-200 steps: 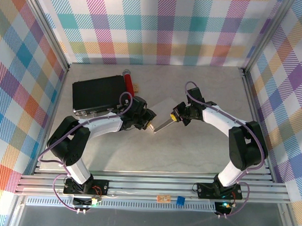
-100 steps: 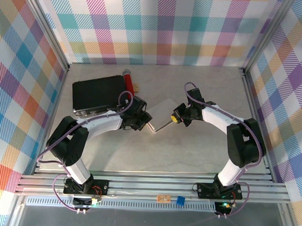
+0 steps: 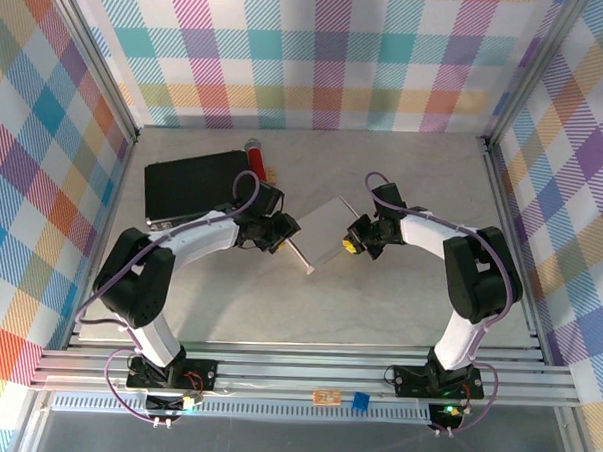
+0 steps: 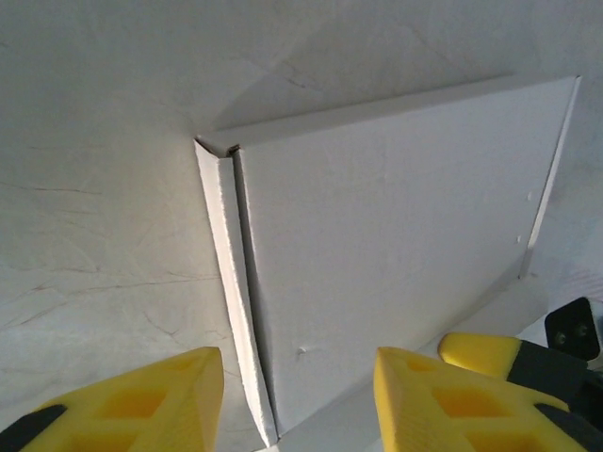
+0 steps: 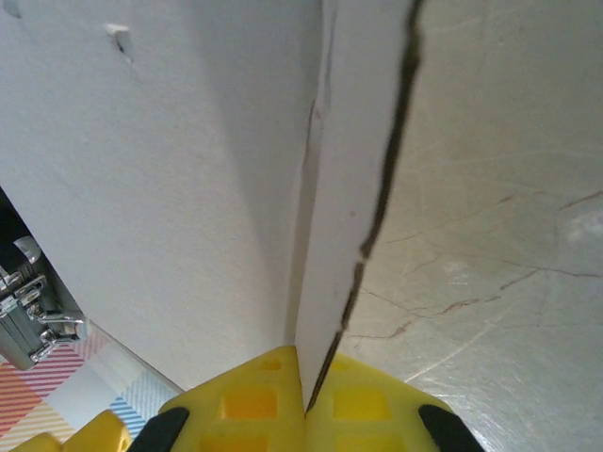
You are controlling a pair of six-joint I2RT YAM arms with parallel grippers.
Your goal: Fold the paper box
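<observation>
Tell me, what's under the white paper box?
The pale table shows all around the paper box, so it likely continues underneath. The spot directly beneath is hidden by the box.

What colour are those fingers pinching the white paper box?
Bright yellow. The fingers pinching the paper box show best in the right wrist view.
</observation>
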